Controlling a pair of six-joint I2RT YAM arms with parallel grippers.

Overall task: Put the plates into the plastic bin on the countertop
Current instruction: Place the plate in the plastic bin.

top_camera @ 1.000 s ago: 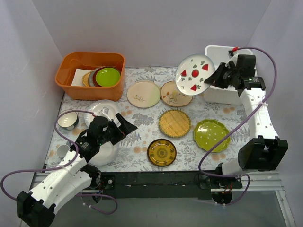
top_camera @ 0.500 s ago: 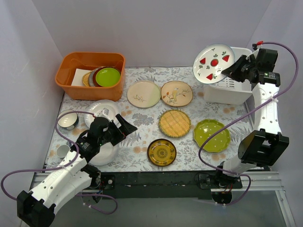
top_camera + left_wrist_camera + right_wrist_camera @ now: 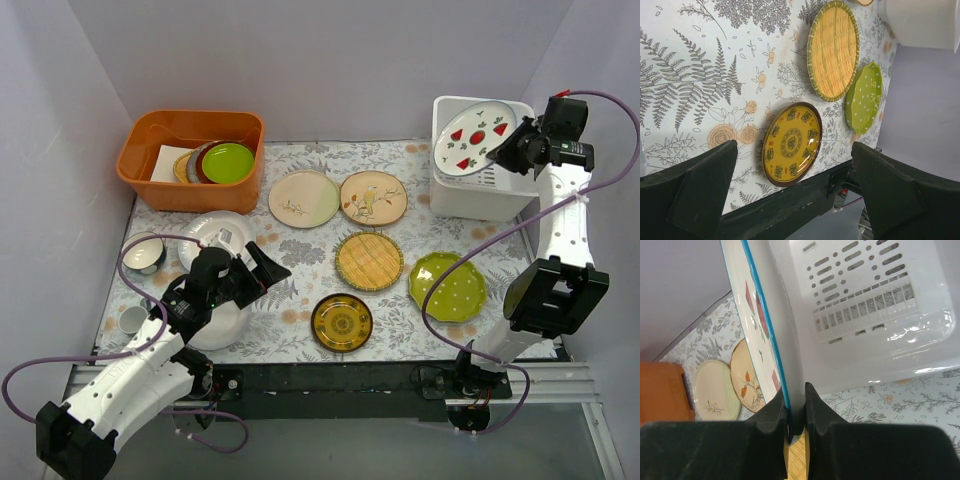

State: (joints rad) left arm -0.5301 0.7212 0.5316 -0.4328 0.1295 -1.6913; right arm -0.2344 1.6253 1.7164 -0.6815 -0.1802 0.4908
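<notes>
Right wrist shows the right claw (image 3: pixel 796 407) pinching the red-wedge plate (image 3: pixel 757 330) over the plastic bin (image 3: pixel 880 340).

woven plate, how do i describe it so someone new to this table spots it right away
From the white bin at the table's far right, come left and nearer, to the middle of the table. The woven plate lies flat there, the only one with a straw-yellow basket weave; its neighbours are glossy or painted.

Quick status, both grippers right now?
Left gripper: open, empty.
Right gripper: closed on the edge of the white plate with red wedges.
</notes>
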